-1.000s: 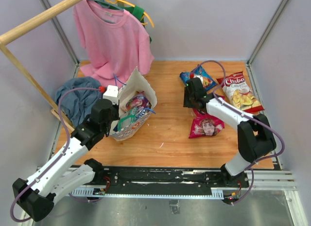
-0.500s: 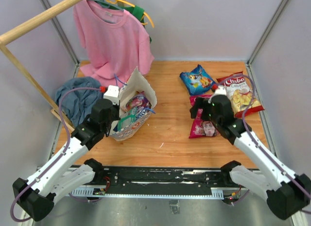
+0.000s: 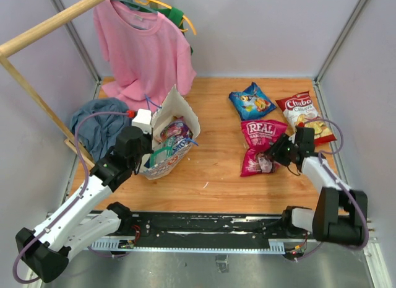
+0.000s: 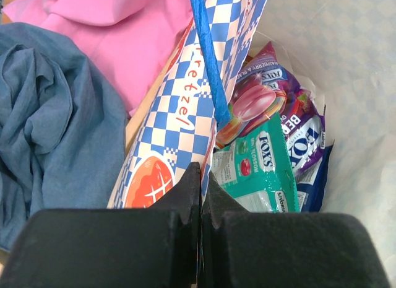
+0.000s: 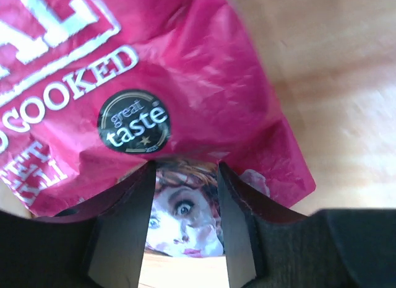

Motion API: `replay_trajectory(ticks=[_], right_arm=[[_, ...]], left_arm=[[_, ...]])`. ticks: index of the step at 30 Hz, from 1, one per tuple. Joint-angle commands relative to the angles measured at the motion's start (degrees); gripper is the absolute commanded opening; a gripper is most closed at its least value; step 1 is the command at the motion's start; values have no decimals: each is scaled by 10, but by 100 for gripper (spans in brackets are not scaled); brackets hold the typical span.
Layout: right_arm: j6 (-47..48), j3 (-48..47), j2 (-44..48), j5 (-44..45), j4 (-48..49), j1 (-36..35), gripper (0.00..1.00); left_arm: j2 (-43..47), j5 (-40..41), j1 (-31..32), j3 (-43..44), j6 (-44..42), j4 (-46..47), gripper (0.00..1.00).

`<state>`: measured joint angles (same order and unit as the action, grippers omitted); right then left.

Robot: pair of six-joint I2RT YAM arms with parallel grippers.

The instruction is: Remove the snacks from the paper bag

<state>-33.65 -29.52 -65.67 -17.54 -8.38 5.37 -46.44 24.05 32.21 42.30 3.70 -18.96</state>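
Observation:
The paper bag point(image 3: 179, 108) stands upright at the left, mouth open upward. My left gripper point(image 3: 147, 153) is shut on its checkered side wall point(image 4: 176, 114), beside the blue cord handle point(image 4: 207, 59). Inside lie a teal packet point(image 4: 263, 170) and a purple packet point(image 4: 272, 96). On the table lie a pink-red "REAL" bag point(image 3: 258, 142), a blue bag point(image 3: 250, 101) and a red-white "Chiba" bag point(image 3: 304, 114). My right gripper point(image 3: 276, 154) hovers at the REAL bag's right edge. Its jaws stand apart over the printed face point(image 5: 185, 204), gripping nothing.
A pink T-shirt point(image 3: 145, 49) hangs from a wooden rail at the back left. A blue-grey cloth point(image 3: 96, 124) is heaped left of the paper bag. Grey walls close in the wooden table point(image 3: 216, 170) on three sides.
My right arm has drawn back from the far middle to the right, uncovering the REAL bag. The left arm and the paper bag have not moved.

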Motion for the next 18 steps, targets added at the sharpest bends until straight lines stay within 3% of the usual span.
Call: replay_trajectory(ticks=[1, 6, 11, 13, 16, 18], right_arm=[[6, -71, -105, -68, 39, 6, 44], [9, -151, -151, -79, 6, 0, 44], [27, -206, -63, -1, -49, -73, 48], [35, -224, -40, 36, -66, -108, 42], [32, -232, -32, 58, -61, -151, 18], [27, -227, -45, 62, -48, -171, 9]], left_arm=[[5, -11, -4, -8, 8, 12, 1], [2, -10, -4, -9, 7, 12, 1], [-3, -9, -4, -6, 5, 12, 0], [-4, -11, -4, -6, 5, 12, 1], [-3, -13, -4, -6, 6, 12, 0], [-3, -13, -4, -6, 6, 12, 1]])
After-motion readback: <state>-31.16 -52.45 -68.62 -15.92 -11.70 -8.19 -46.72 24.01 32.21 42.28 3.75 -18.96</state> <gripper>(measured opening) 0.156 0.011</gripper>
